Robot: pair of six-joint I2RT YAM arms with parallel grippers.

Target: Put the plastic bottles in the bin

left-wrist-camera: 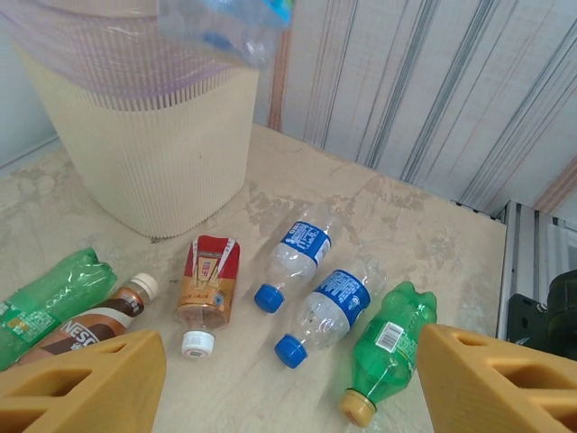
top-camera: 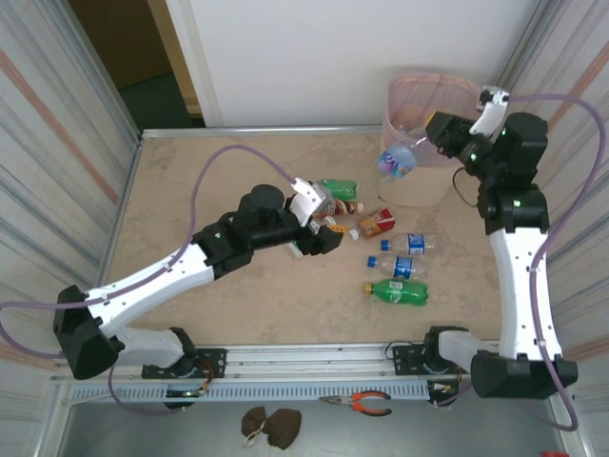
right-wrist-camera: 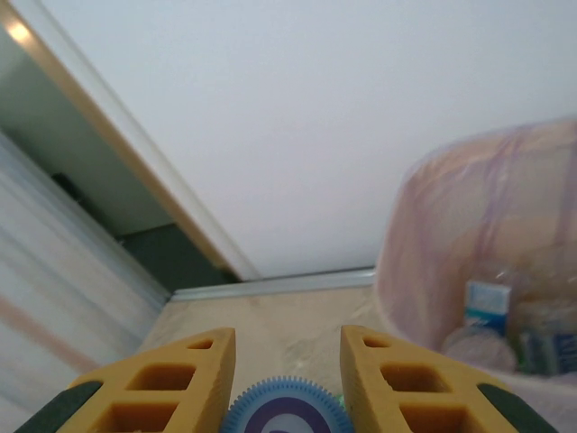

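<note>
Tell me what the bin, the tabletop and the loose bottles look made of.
Bin: likely moulded plastic, matte cream, finely ribbed wall; a thin translucent film at its top looks like a liner. Tabletop: stone or stone-look laminate, beige with veined mottling, low sheen. Bottles: thin glossy plastic, clear or green, see-through with highlights.
</note>
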